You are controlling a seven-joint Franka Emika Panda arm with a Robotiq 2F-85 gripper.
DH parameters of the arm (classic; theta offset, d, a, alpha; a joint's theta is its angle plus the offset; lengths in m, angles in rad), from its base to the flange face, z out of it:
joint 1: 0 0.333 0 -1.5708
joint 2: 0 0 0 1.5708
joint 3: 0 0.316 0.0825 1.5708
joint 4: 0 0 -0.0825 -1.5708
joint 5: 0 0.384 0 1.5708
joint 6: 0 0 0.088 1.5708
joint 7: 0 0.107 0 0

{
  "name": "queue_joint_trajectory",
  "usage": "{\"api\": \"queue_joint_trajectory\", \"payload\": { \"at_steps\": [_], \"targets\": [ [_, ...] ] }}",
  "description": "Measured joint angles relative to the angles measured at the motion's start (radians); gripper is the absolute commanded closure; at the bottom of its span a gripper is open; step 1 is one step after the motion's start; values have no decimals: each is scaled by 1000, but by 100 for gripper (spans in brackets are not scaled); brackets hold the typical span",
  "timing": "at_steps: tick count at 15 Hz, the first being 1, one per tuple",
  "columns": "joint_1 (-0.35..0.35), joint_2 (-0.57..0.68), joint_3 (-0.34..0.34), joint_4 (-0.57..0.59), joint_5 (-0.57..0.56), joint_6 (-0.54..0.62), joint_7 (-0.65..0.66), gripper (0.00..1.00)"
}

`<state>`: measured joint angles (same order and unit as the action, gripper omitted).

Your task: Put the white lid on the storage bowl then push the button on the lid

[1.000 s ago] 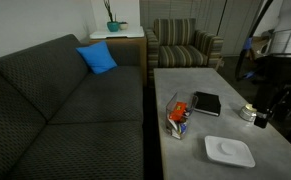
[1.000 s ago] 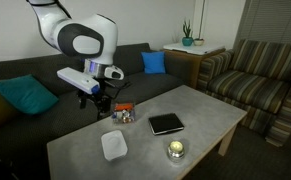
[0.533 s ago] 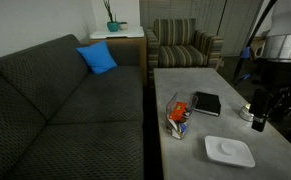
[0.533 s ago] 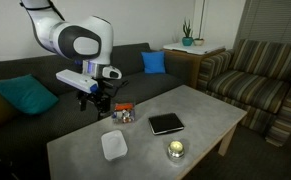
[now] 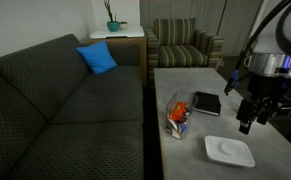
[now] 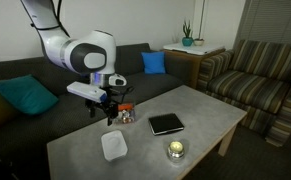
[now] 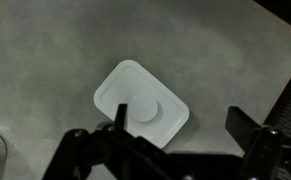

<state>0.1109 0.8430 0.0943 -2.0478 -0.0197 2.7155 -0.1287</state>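
Wrist view places the flat white rounded-square plastic lid (image 7: 140, 103) flat on the table, directly below the Robotiq gripper (image 7: 175, 135), whose jaws stand wide apart and hold nothing. The small round raised button (image 7: 145, 107) shows faintly at the lid's centre. In both exterior views the lid lies apart from the small clear squarish storage bowl (image 5: 177, 115) with orange, red and blue contents, which stands uncovered at the table edge nearest the sofa. Assessment: the step in hand is picking up the lid, and no part of the task is yet complete. The lid is thin and sits flush on the surface, so the fingers should come straight down, straddle its narrower span and reach close to the table top before closing. Gripping the rim and staying off the centre would avoid pressing the button early. A skewed grip would probably slide or tip the lid, and it should be kept level for seating on the bowl. The surface is a grey, matt, mottled coffee table (image 6: 210, 105) that also carries a flat black book (image 6: 166, 123) and a small round silvery tin (image 6: 175, 150), both off the line between lid and bowl. The room is a lounge with a dark grey fabric sofa (image 5: 55, 100), a blue cushion (image 5: 98, 58), a teal cushion (image 6: 25, 95), a striped armchair (image 5: 185, 45) and a potted plant (image 5: 112, 22) on a side table.
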Motion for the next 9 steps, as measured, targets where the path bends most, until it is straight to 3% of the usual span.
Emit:
{"api": "queue_joint_trajectory", "payload": {
  "at_steps": [9],
  "targets": [
    [9,229,-25,215,-2,8,31,0]
  ]
}}
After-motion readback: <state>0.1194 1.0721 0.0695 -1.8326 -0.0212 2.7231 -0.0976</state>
